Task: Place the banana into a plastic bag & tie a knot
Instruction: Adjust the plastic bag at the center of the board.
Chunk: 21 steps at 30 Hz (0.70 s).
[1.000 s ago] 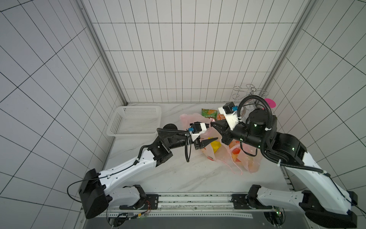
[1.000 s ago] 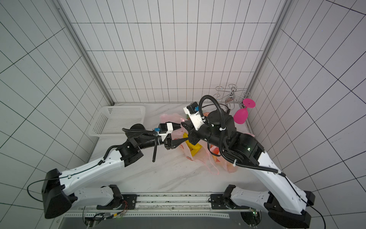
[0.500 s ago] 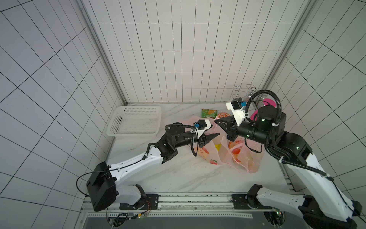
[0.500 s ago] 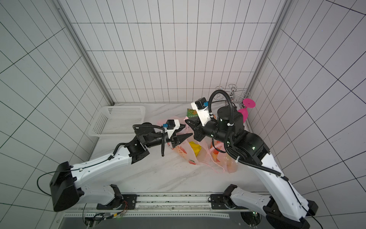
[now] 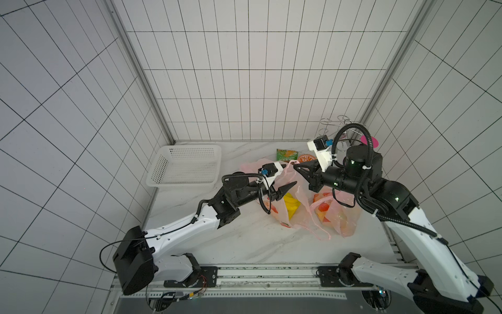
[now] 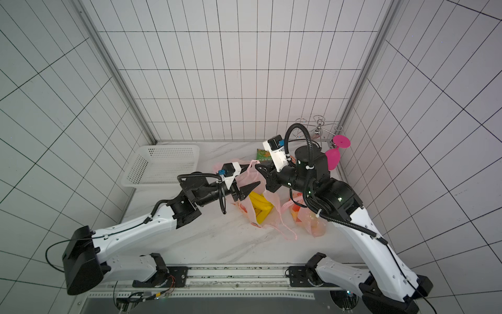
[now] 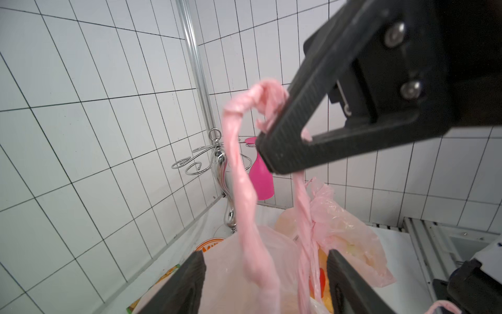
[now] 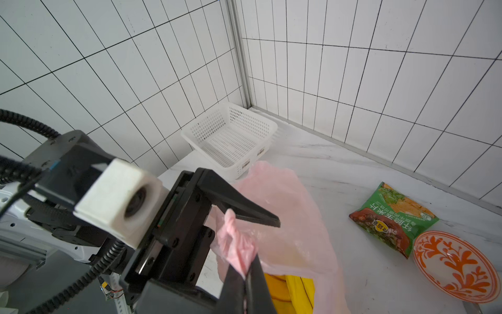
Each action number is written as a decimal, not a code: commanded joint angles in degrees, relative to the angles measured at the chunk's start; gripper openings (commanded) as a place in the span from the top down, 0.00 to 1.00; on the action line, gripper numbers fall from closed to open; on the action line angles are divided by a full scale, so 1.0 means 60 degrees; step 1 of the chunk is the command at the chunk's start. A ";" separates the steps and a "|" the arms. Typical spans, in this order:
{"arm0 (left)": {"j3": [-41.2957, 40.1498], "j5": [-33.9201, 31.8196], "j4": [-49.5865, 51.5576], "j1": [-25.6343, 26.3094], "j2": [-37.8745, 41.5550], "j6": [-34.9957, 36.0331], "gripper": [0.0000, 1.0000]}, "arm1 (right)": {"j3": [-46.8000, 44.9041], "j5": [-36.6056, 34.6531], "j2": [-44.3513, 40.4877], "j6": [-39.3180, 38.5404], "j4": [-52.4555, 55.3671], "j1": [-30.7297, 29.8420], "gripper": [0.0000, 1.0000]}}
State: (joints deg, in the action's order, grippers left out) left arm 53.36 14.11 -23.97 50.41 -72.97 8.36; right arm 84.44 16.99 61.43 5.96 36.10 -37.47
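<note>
A pink plastic bag [image 5: 301, 217] [image 6: 271, 201] slumps on the marble table, and the yellow banana [image 5: 291, 206] [image 6: 259, 208] [image 8: 288, 293] shows through it. My right gripper [image 5: 296, 167] [image 6: 257, 166] [image 8: 248, 267] is shut on a bunched bag handle [image 8: 236, 242] and holds it above the bag. From that grip two twisted handle strands [image 7: 240, 168] hang down into the bag. My left gripper [image 5: 289, 174] [image 6: 252, 175] [image 7: 264, 261] is open; the strands pass between its fingers [image 7: 194, 271] without being pinched.
A white plastic basket [image 5: 184, 168] [image 8: 231, 136] stands at the back left. A green snack packet [image 5: 286, 155] [image 8: 391, 217] and an orange-patterned plate [image 5: 305, 157] [image 8: 456, 266] lie behind the bag. A chrome rack [image 7: 214, 160] with a pink goblet [image 6: 332, 157] fills the back right corner.
My right gripper has carried the handle slightly back and to the right. The left gripper followed it and has kept its jaws open.
</note>
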 commanded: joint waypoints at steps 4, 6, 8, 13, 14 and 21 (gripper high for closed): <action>0.0568 -0.0043 -0.0074 -0.0024 0.0032 0.0394 0.15 | 0.0072 0.0789 0.0058 -0.0238 -0.0040 0.0064 1.00; 0.0852 0.0450 0.0337 0.0004 -0.0075 0.0556 0.15 | 0.0287 0.0899 0.0129 -0.0275 0.0142 0.0064 1.00; 0.1032 0.1027 0.0509 0.0031 -0.0178 0.0632 0.20 | 0.0430 0.0945 0.0110 -0.0262 0.0226 0.0038 1.00; 0.1048 0.1608 0.0208 0.0163 -0.0386 0.0306 0.58 | 0.0801 0.0710 0.0171 -0.0220 0.0361 0.0040 1.00; 0.1088 0.1633 0.0270 0.0180 -0.0461 0.0285 0.64 | 0.0892 0.0599 0.0198 -0.0195 0.0377 0.0050 1.00; 0.1013 0.1637 0.0541 0.0182 -0.0656 0.0202 0.83 | 0.1138 0.0039 0.0302 0.0038 0.0261 0.0058 1.00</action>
State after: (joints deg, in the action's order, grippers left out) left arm 58.72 22.65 -21.47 51.33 -76.53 9.21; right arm 85.19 19.20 62.96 6.02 37.52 -37.47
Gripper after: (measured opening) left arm 0.177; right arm 0.047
